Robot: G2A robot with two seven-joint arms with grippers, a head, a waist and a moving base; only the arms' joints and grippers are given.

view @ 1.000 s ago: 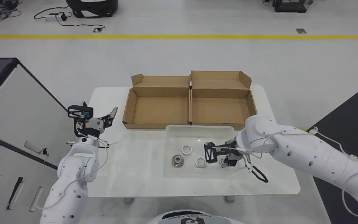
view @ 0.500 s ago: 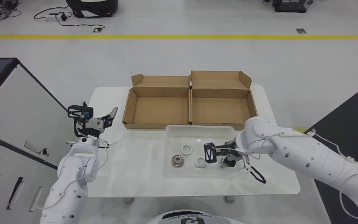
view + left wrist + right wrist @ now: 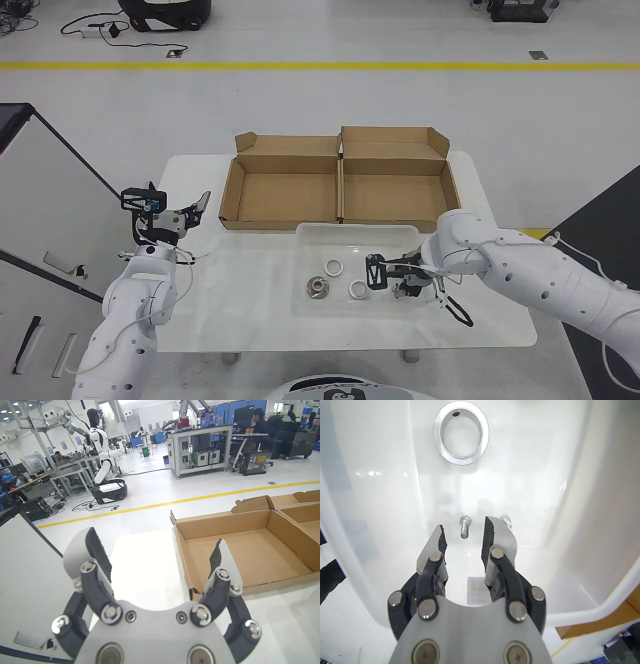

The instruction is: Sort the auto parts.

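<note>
A white tray (image 3: 385,243) sits at the table's front middle. In it lie a metal hub part (image 3: 317,287) and two white rings (image 3: 332,268) (image 3: 357,290). My right gripper (image 3: 374,272) is low inside the tray, open. In the right wrist view a small bolt (image 3: 464,527) lies between the fingertips of that gripper (image 3: 464,525), untouched. A second bolt (image 3: 506,521) lies just outside one finger, and a silver ring (image 3: 460,432) rests farther on. My left gripper (image 3: 155,538) hangs open and empty over the table's left edge (image 3: 195,208).
Two open, empty cardboard boxes (image 3: 285,195) (image 3: 392,190) stand side by side behind the tray; the nearer one (image 3: 250,555) lies ahead of the left gripper. The tray's curved walls (image 3: 382,500) close in around the right gripper.
The right arm's forearm has shifted slightly toward the tray; its gripper stays open in the same spot. The left arm has not moved.
</note>
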